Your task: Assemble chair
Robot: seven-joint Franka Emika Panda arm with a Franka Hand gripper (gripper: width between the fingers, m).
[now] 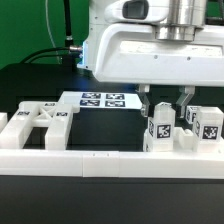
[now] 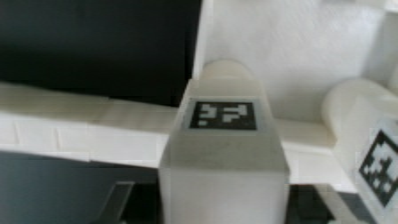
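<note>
The chair lies in separate white tagged pieces. A narrow tagged piece (image 1: 160, 128) stands near the front rail, and my gripper (image 1: 165, 103) is closed on it, one finger on each side. In the wrist view this piece (image 2: 222, 130) fills the middle between my fingers (image 2: 128, 202). Two more tagged pieces (image 1: 190, 118) (image 1: 209, 124) stand just to the exterior view's right; one shows at the wrist view's edge (image 2: 377, 150). A larger framed piece (image 1: 40, 122) lies at the exterior view's left.
The marker board (image 1: 100, 100) lies flat behind the middle of the table. The long plain white border rail (image 1: 100, 162) runs along the front edge, close to the pieces. A white bar (image 2: 71, 125) crosses behind the piece in the wrist view.
</note>
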